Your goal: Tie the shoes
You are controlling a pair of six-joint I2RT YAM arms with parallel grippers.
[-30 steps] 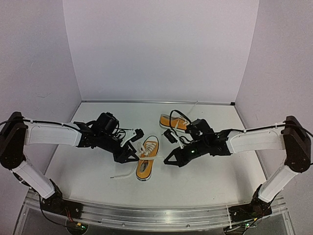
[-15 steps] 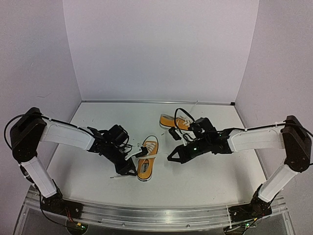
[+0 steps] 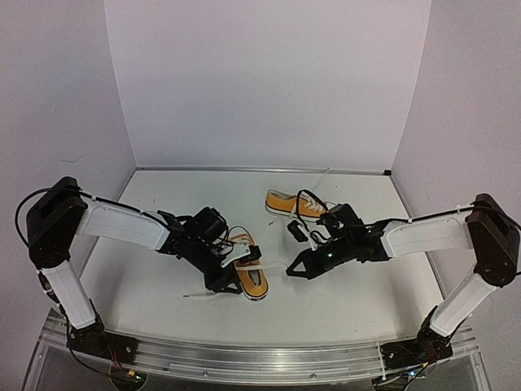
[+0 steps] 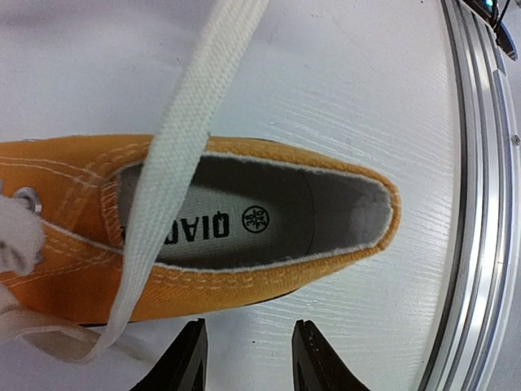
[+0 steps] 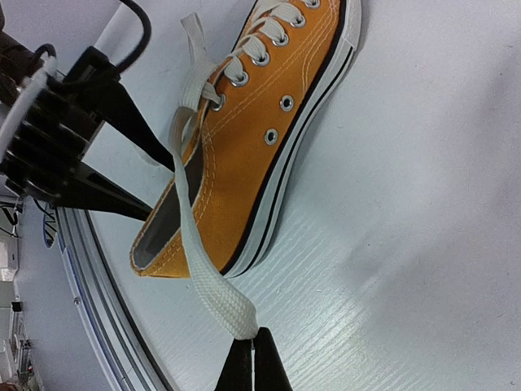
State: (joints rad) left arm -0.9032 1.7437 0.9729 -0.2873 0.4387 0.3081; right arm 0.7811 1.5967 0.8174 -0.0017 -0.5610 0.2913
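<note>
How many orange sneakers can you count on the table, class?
2. The near sneaker lies mid-table beside the left end effector; the far sneaker sits farther back, close to the right arm. Nothing suggests a hidden third.

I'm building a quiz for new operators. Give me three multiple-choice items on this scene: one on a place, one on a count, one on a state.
1. Where is the left gripper? A at the back wall; B beside the heel of the near shoe; C in the far corner.
2. How many shoes are in view? A one; B two; C three.
3. The right gripper is: A open; B shut on a sole; C shut on a white lace.
Key: B, its jaws stand apart by the heel; B, the near shoe and the far shoe; C, its tips pinch the lace end.
</note>
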